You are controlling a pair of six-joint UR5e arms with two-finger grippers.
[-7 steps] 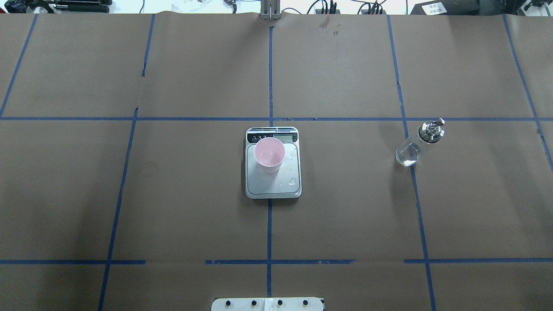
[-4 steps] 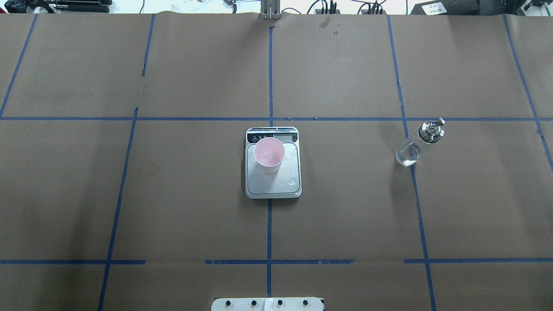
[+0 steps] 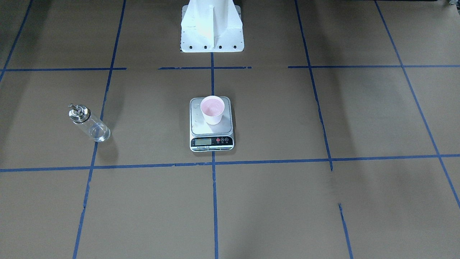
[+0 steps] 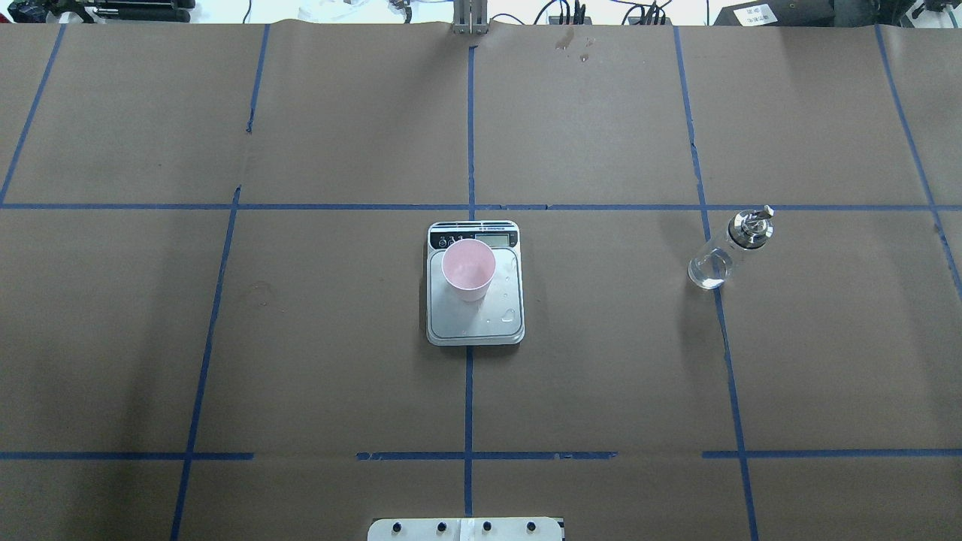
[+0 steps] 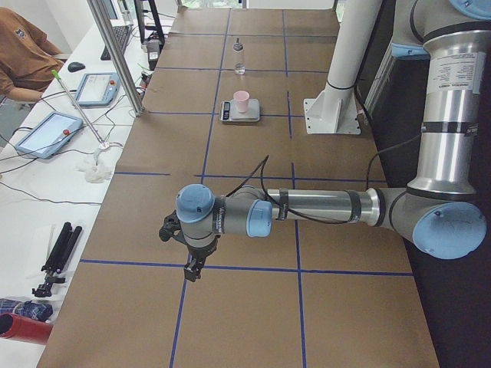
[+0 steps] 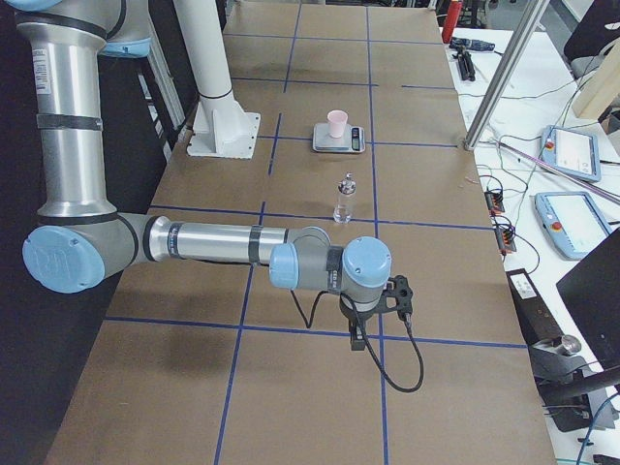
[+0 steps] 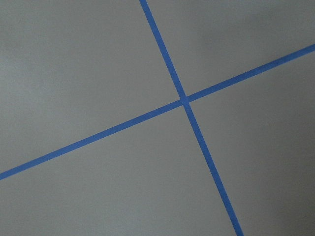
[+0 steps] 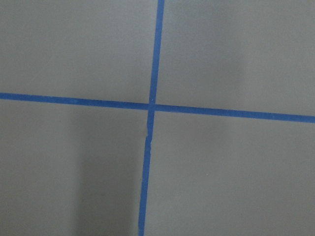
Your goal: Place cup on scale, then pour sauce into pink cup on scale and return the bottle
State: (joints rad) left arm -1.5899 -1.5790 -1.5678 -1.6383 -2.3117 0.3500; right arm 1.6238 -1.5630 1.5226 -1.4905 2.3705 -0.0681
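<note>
Left hand (image 5: 191, 268), right hand (image 6: 357, 336) hang clear (grip: I cannot tell); cup (image 4: 468, 270) on scale (image 4: 473, 327), bottle (image 4: 725, 252) apart, so probably finished.

pink cup (image 4: 468, 269) upright on scale (image 4: 475, 324), bottle (image 4: 719, 258) well apart

You cannot tell whether the left gripper (image 5: 192, 270) or the right gripper (image 6: 357, 339) is open: each shows only small in a side view. The digits on the scale (image 3: 212, 130) are too small to read, and the level inside the cup (image 3: 212, 109) is unclear.
</note>
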